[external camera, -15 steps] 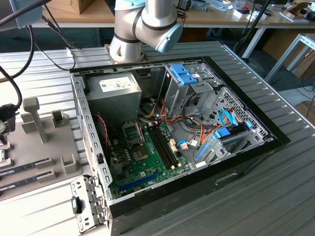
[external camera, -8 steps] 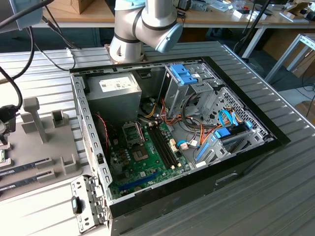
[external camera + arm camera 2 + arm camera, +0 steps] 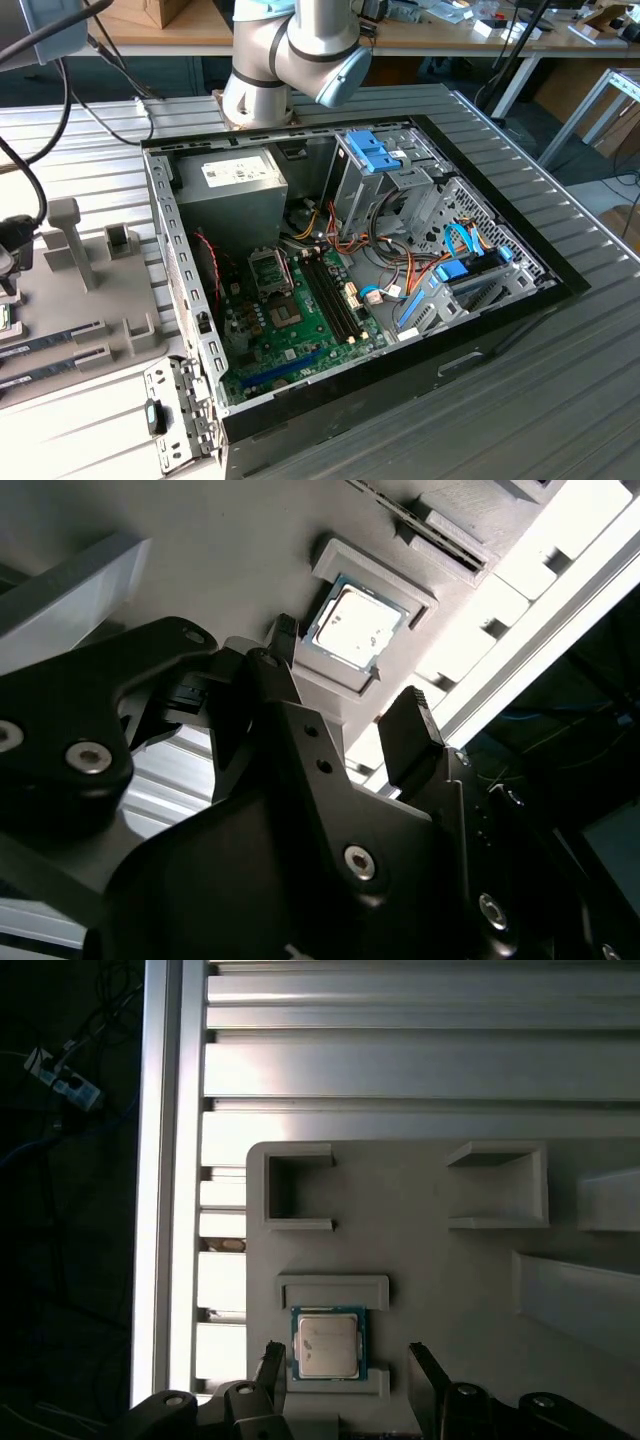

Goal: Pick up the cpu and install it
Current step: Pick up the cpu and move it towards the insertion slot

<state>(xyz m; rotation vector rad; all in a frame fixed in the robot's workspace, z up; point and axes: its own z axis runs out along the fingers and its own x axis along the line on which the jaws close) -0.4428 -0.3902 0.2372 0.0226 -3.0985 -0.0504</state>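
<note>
You are in the pickup step: nothing has been grasped. Your gripper (image 3: 343, 1352) hangs over the cpu (image 3: 327, 1345) with its fingers (image 3: 425, 1375) spread apart and empty.

In the first wrist view the chip sits in the gap between the two fingertips, closer to one than the other. In the second wrist view the gripper (image 3: 348, 665) looks to be short of the cpu (image 3: 357, 628) and not touching it. How high the tips stand above it cannot be told.

The chip lies flat, metal top up, in a shallow pocket of the grey holder (image 3: 450, 1260). A raised lip runs just beside it on two opposite edges. By my reading, the grasp calls for:

- centring the gap on the chip;
- bringing the tips down beside the two edges the lips leave free;
- closing gently, since the part is thin and sits low in its pocket.

The holder rests on the slatted table (image 3: 400, 1060).

Farther off, in the exterior view, the open computer case (image 3: 500, 330) lies on that table with the green board (image 3: 290, 330) exposed. The socket (image 3: 270, 270) where the chip belongs is well apart from the holder, which sits toward the exterior view's left.
</note>
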